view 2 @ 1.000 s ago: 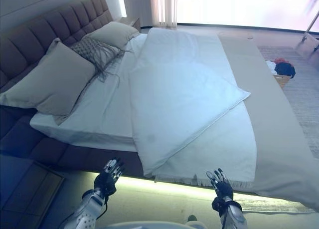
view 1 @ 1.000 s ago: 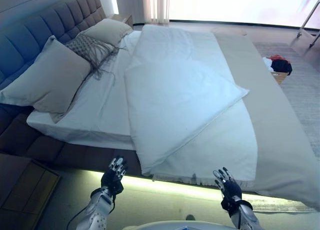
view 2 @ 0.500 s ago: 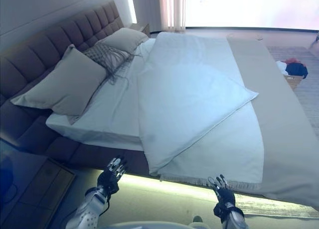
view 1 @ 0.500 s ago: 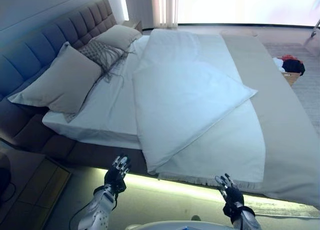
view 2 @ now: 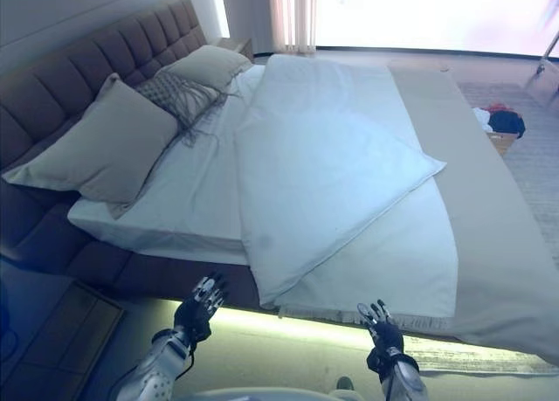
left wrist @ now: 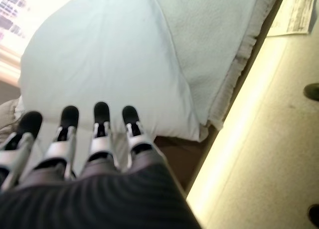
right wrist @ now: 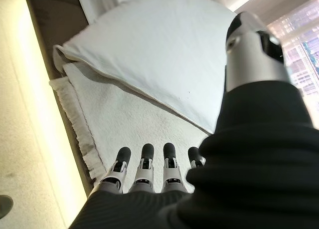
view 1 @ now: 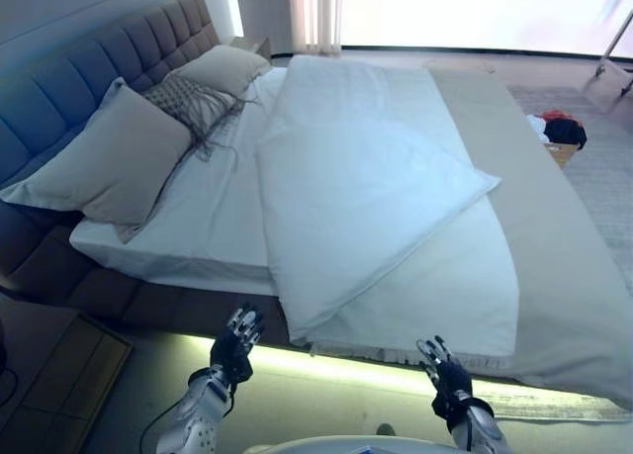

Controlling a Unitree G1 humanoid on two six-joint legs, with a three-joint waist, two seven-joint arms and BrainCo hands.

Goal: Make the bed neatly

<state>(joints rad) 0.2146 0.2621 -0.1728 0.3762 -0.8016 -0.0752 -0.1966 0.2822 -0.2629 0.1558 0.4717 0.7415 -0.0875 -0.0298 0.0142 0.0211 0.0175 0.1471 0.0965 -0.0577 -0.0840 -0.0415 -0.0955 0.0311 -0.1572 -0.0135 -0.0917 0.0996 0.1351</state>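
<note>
A white duvet (view 1: pixel 366 192) lies folded over itself on the bed, its near corner (view 1: pixel 297 330) hanging at the bed's near edge. Under it lies a white fringed blanket (view 1: pixel 445 296) and a beige spread (view 1: pixel 554 246) on the right. Two beige pillows (view 1: pixel 104 162) and a patterned cushion (view 1: pixel 188 98) lean at the grey tufted headboard (view 1: pixel 69 78). My left hand (view 1: pixel 235 340) is open, just short of the bed edge left of the duvet corner. My right hand (view 1: pixel 443 373) is open, below the blanket's fringe. Neither touches the bedding.
A lit strip (view 1: pixel 336 365) runs under the bed's near edge. A wooden nightstand (view 1: pixel 49 375) stands at the lower left. A basket with clothes (view 1: pixel 556 133) sits on the carpet beyond the bed's right side.
The camera has shifted, so the whole scene slid slightly. Both hands stay open at the bed's near edge, with no clear move of their own.
</note>
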